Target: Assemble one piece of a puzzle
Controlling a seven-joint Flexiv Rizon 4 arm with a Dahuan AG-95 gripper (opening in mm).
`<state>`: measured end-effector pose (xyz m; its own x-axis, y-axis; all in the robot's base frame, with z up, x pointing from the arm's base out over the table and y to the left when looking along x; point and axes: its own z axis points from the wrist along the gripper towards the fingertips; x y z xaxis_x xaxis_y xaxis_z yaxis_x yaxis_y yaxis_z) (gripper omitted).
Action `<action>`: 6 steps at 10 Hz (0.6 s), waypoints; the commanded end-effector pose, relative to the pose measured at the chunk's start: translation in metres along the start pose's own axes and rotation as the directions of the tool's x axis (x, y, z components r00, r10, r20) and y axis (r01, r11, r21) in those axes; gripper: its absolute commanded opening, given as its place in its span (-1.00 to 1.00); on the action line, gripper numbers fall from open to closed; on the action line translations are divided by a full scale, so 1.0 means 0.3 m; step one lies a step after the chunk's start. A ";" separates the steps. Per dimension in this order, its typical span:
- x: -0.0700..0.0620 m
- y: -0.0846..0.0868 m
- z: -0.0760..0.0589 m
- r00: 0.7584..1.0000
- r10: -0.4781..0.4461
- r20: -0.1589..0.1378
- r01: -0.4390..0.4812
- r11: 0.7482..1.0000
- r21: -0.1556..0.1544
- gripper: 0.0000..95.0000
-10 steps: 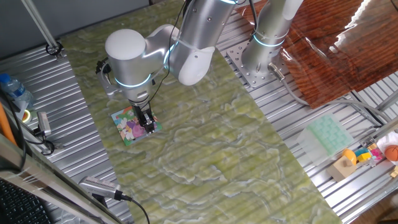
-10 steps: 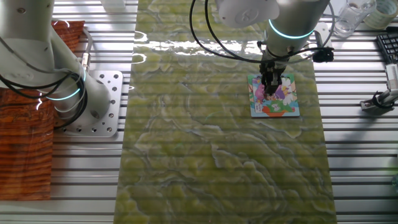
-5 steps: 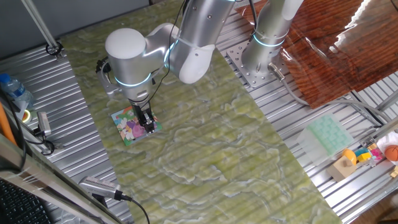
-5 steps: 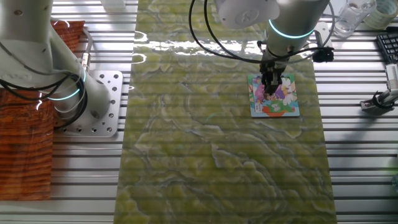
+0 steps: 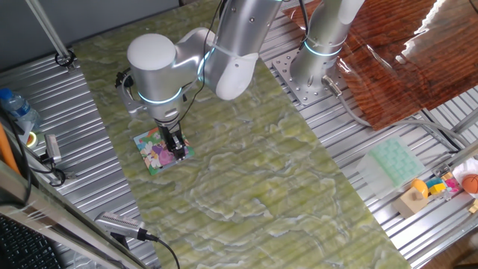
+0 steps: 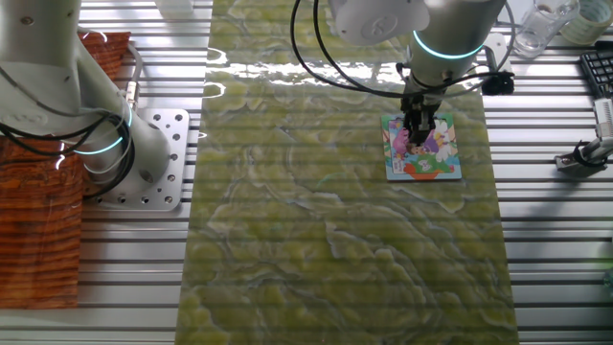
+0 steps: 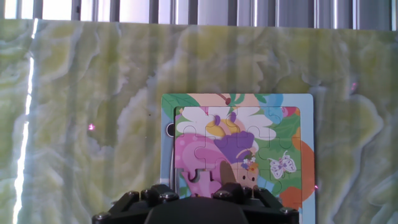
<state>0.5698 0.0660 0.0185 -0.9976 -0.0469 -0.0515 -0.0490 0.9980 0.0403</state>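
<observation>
The puzzle point(image 5: 155, 152) point(image 6: 428, 159) point(image 7: 267, 143) lies flat on the green marbled mat point(image 5: 254, 172), a small square with a cartoon picture and a blue edge. My gripper point(image 5: 179, 154) point(image 6: 419, 140) points straight down onto the puzzle's middle, its black fingers close together and apparently touching the picture. In the hand view only the dark gripper housing point(image 7: 193, 208) fills the bottom edge, covering the puzzle's near part; the fingertips do not show. The piece is hidden.
A second arm's base point(image 5: 321, 52) point(image 6: 105, 144) stands beside the mat, next to a reddish wooden board point(image 5: 418, 52). A pale green moulded tray point(image 5: 396, 161) and small toys point(image 5: 441, 187) lie on the ribbed metal table. A bottle point(image 5: 19, 108) stands at the left edge.
</observation>
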 end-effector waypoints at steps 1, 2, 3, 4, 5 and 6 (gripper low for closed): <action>-0.001 -0.001 0.007 1.000 -0.003 0.000 0.003 1.000 -0.002 0.20; -0.001 -0.001 0.014 1.000 -0.003 0.003 0.003 1.000 -0.002 0.20; 0.000 0.000 0.016 1.000 -0.003 0.003 0.003 1.000 -0.002 0.20; 0.000 0.002 0.016 1.000 -0.002 0.003 0.002 1.000 -0.002 0.20; 0.000 0.003 0.016 1.000 -0.001 0.004 0.001 1.000 -0.002 0.20; 0.000 0.009 0.018 1.000 0.002 0.004 -0.002 1.000 -0.002 0.20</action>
<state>0.5695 0.0701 0.0134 -0.9976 -0.0437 -0.0542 -0.0461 0.9979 0.0445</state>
